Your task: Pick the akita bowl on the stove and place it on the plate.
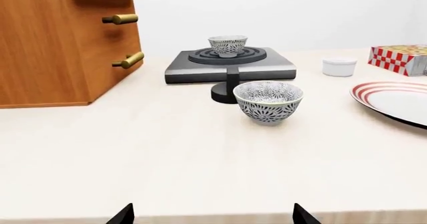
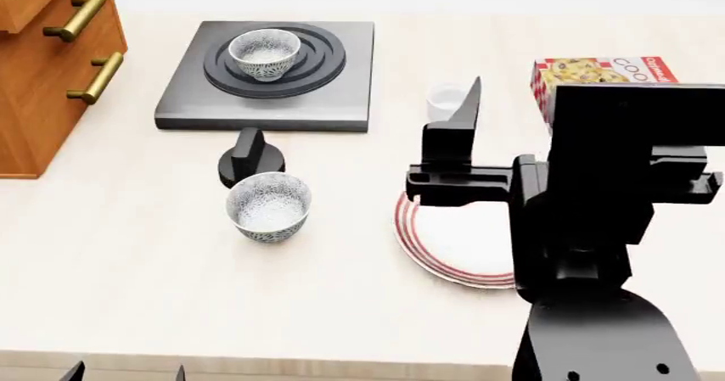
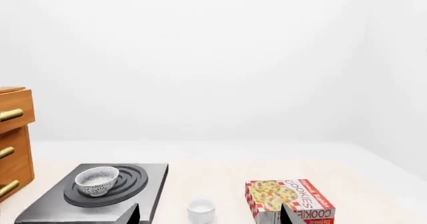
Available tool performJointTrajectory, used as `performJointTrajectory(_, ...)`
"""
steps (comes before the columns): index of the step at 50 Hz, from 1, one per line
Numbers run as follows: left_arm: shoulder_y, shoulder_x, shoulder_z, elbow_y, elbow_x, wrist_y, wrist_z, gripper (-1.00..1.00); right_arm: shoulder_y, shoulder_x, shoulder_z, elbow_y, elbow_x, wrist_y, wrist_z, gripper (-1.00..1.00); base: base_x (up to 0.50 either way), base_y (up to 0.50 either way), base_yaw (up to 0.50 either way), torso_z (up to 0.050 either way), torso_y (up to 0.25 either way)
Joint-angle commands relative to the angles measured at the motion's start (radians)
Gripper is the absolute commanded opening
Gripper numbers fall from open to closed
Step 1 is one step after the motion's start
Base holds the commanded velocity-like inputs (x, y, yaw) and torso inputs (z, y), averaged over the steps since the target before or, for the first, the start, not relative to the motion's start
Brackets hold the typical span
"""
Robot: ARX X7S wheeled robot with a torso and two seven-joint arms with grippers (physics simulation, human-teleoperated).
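Observation:
The akita bowl (image 2: 264,54) (image 1: 227,45) (image 3: 97,180), white with a grey-black speckle pattern, stands upright on the ring burner of the dark stove (image 2: 340,101) (image 1: 267,70) (image 3: 47,209). The red-ringed white plate (image 2: 436,247) (image 1: 393,92) lies to the right, partly hidden by my right arm. My left gripper (image 1: 212,218) (image 2: 125,374) is open at the table's near edge, far from the bowl, holding nothing. My right gripper (image 3: 212,216) is open and raised above the plate, level and facing the back wall; one of its fingers (image 2: 463,118) shows in the head view.
A second patterned bowl (image 2: 268,205) (image 1: 268,100) sits in front of the stove beside the black knob (image 2: 247,162). A small white cup (image 2: 447,99) (image 3: 201,210) and a cookie box (image 2: 589,71) (image 3: 290,199) stand at the right. A wooden drawer cabinet (image 2: 46,58) (image 1: 60,44) is at the left.

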Motion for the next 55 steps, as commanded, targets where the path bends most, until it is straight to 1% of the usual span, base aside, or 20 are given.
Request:
performJointTrajectory(1, 0.001, 0.007, -0.008, 0.008, 0.000, 0.002, 0.011, 1.00, -0.021, 0.085, 0.034, -0.070, 0.033, 0.120, -0.067, 1.00, 0.00, 0.00, 0.00, 0.000, 0.000)
performJointTrajectory(3, 0.003, 0.004, -0.007, 0.016, -0.003, -0.004, 0.008, 1.00, -0.058, 0.108, 0.006, -0.079, 0.026, 0.079, -0.080, 1.00, 0.00, 0.00, 0.00, 0.000, 0.000)
performJointTrajectory(4, 0.003, 0.003, -0.006, 0.015, -0.004, -0.003, 0.006, 1.00, -0.050, 0.067, 0.068, -0.065, 0.054, 0.119, -0.079, 1.00, 0.00, 0.00, 0.00, 0.000, 0.000)
performJointTrajectory(5, 0.003, 0.002, -0.005, 0.014, -0.005, -0.002, 0.005, 1.00, -0.052, 0.069, 0.070, -0.057, 0.054, 0.067, -0.091, 1.00, 0.00, 0.00, 0.00, 0.000, 0.000)
performJointTrajectory(8, 0.002, 0.000, -0.002, 0.010, -0.008, 0.003, 0.002, 1.00, -0.049, 0.071, 0.065, -0.056, 0.061, 0.074, -0.097, 1.00, 0.00, 0.00, 0.00, 0.000, 0.000)
performJointTrajectory(10, 0.004, -0.002, -0.001, 0.020, -0.011, -0.004, -0.002, 1.00, -0.050, 0.052, 0.100, -0.054, 0.080, 0.076, -0.102, 1.00, 0.00, 0.00, 0.00, 0.000, 0.000)
performJointTrajectory(12, 0.005, -0.004, -0.001, 0.015, -0.014, 0.003, -0.003, 1.00, -0.045, 0.043, 0.119, -0.050, 0.082, 0.116, -0.087, 1.00, 0.00, 0.00, 0.00, 0.000, 0.000)
performJointTrajectory(17, 0.004, -0.007, 0.005, 0.016, -0.017, 0.000, -0.009, 1.00, -0.054, 0.036, 0.137, -0.058, 0.095, 0.101, -0.094, 1.00, 0.00, 0.00, 0.00, 0.000, 0.000)
performJointTrajectory(35, 0.000, -0.025, 0.033, 0.033, -0.021, -0.012, -0.019, 1.00, -0.055, 0.038, 0.140, -0.083, 0.107, 0.104, -0.079, 1.00, 0.00, 0.00, 0.00, 0.000, 0.000)
performJointTrajectory(37, -0.002, -0.030, 0.041, 0.053, -0.011, -0.020, -0.022, 1.00, -0.056, 0.042, 0.132, -0.084, 0.108, 0.099, -0.081, 1.00, 0.00, 0.00, 0.00, 0.000, 0.000)
performJointTrajectory(39, -0.008, -0.041, 0.058, 0.053, 0.035, 0.015, -0.037, 1.00, -0.057, 0.044, 0.132, -0.085, 0.109, 0.097, -0.081, 1.00, 0.00, 0.00, 0.00, 0.000, 0.000)
performJointTrajectory(40, -0.010, -0.043, 0.059, 0.064, 0.043, 0.010, -0.043, 1.00, -0.058, 0.044, 0.130, -0.084, 0.109, 0.096, -0.080, 1.00, 0.00, 0.00, 0.00, 0.000, 0.000)
performJointTrajectory(41, -0.020, -0.045, 0.055, 0.123, 0.035, -0.060, -0.044, 1.00, -0.057, 0.045, 0.130, -0.081, 0.109, 0.093, -0.081, 1.00, 0.00, 0.00, 0.00, 0.000, 0.000)
performJointTrajectory(44, -0.048, -0.050, 0.050, 0.250, 0.024, -0.177, -0.047, 1.00, -0.058, 0.047, 0.129, -0.081, 0.109, 0.090, -0.078, 1.00, 0.00, 0.00, 0.00, 0.000, 0.000)
performJointTrajectory(46, -0.068, -0.050, 0.051, 0.295, 0.018, -0.234, -0.048, 1.00, -0.059, 0.051, 0.126, -0.079, 0.107, 0.083, -0.077, 1.00, 0.00, 0.00, 0.00, 0.000, 0.000)
performJointTrajectory(47, -0.093, -0.050, 0.055, 0.333, 0.013, -0.287, -0.045, 1.00, -0.059, 0.050, 0.129, -0.084, 0.108, 0.088, -0.074, 1.00, 0.00, 0.00, 0.00, 0.000, 0.000)
performJointTrajectory(50, -0.149, -0.042, 0.052, 0.366, -0.002, -0.382, -0.047, 1.00, -0.059, 0.047, 0.136, -0.084, 0.113, 0.081, -0.076, 1.00, 0.00, 0.00, 0.00, 0.000, 0.000)
performJointTrajectory(51, -0.185, -0.035, 0.045, 0.385, -0.021, -0.457, -0.045, 1.00, -0.059, 0.049, 0.134, -0.084, 0.111, 0.078, -0.074, 1.00, 0.00, 0.00, 0.00, 0.000, 0.000)
performJointTrajectory(52, -0.206, -0.033, 0.042, 0.398, -0.030, -0.498, -0.045, 1.00, -0.059, 0.048, 0.138, -0.082, 0.113, 0.076, -0.074, 1.00, 0.00, 0.00, 0.00, 0.000, 0.000)
performJointTrajectory(55, -0.295, -0.026, 0.039, 0.377, -0.039, -0.578, -0.048, 1.00, -0.055, 0.047, 0.140, -0.085, 0.116, 0.087, -0.070, 1.00, 0.00, 0.00, 0.00, 0.000, 0.000)
